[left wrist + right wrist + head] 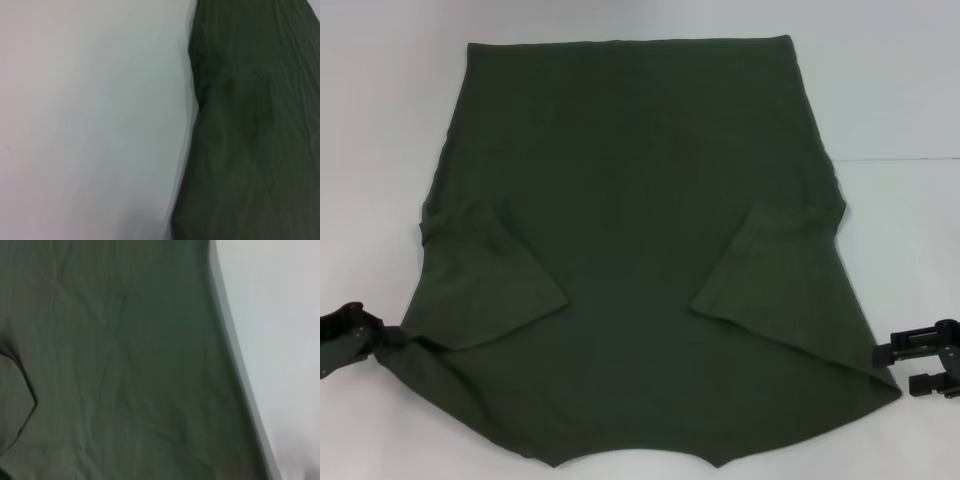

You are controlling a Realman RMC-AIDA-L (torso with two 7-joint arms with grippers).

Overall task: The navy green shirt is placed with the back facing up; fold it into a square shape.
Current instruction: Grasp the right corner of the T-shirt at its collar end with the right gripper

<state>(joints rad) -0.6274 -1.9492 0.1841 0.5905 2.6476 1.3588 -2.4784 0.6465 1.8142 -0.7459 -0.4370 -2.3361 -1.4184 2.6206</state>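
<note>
Bright, even overhead light, barely any shadows; head view sharp, both wrist views soft w/ blur, no glare.

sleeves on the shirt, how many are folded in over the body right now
2. One sleeve lies folded inward on the robot's left side of the navy green shirt; the other sleeve lies folded inward on the right side. None looks hidden.
</note>
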